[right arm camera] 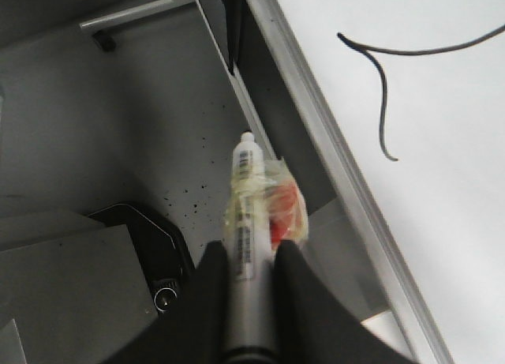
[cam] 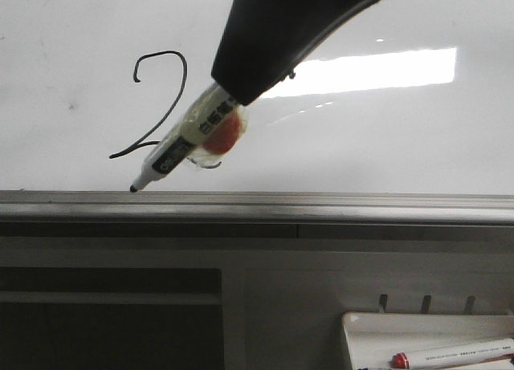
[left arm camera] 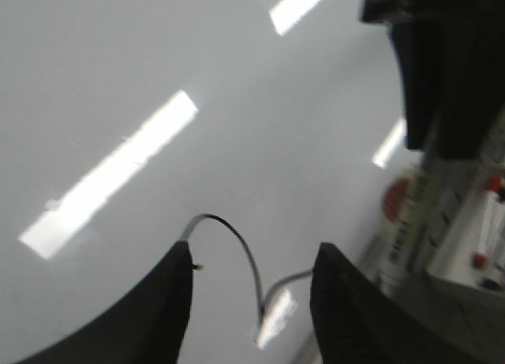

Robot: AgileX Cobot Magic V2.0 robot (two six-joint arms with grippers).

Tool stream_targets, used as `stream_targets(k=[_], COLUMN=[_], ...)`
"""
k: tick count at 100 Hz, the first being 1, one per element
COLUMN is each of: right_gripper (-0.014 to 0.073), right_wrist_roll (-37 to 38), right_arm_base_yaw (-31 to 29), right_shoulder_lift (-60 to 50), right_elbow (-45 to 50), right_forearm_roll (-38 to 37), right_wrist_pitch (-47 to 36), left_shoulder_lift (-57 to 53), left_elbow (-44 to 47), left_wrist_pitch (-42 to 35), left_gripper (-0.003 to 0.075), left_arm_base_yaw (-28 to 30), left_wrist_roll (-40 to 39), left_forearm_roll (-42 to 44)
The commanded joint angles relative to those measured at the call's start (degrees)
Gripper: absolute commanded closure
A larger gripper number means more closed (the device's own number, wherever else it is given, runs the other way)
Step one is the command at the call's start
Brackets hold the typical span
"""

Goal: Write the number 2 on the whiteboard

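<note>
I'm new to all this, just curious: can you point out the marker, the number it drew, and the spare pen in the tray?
marker (cam: 173, 155): front view, its barrel label.
number 2 (cam: 181, 85): front view, its curved down-stroke.
spare pen (cam: 458, 352): front view, its white barrel.

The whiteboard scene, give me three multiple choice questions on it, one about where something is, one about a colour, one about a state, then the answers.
1. Where is the marker's tip?
A. down by the grey edge rail
B. on the bright reflection
C. in the small tray

2. What colour is the drawn line?
A. red
B. black
C. blue

3. What is the left gripper doing?
A. clamping the marker
B. holding a cloth
C. open, holding nothing

Answers:
1 A: the marker points down-left, its tip by the rail of the whiteboard.
2 B: the number 2 is a thin black stroke.
3 C: the left gripper shows bare board between its fingers; the right gripper holds the marker.
</note>
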Motion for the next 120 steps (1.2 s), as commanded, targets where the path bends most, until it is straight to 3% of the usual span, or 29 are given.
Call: stream_targets(k=[1,35,66,102,120], right_gripper=[0.0643,0.0643,0.0643,0.0643,0.0643], right_wrist_roll=[-0.02,-0.02,-0.02,-0.02,0.09], right_arm_base_yaw=[0.82,3.17,4.13,4.13,4.13], right_shoulder_lift=[-0.15,1.32,1.32,1.32,1.32], right_elbow=[-1.49,-2.75,-3.65,-3.63,-3.63], right_forearm_roll=[0.09,-0.02,0.23,0.23,0.23], right_wrist_pitch=[-4.30,-6.24,-4.57,-5.41,-6.08], left_shoulder_lift=[4.85,19.80,24.77,26.11,26.11], left_elbow=[-1.51,-1.92,-5.21,-5.21,-5.21], left_wrist_pitch=[-0.83,-8.39,-8.26,-7.72,-7.72], left_gripper=[0.0407,0.0407,0.0414,0.0720,0.0741], left_arm_base_yaw=[-3.47,-4.41,-3.19,-3.19,-3.19], left_wrist_roll=[-0.89,-0.89,-0.89,-0.89,-0.89], left_forearm_roll=[-0.01,-0.01,-0.89,-1.03,-1.03])
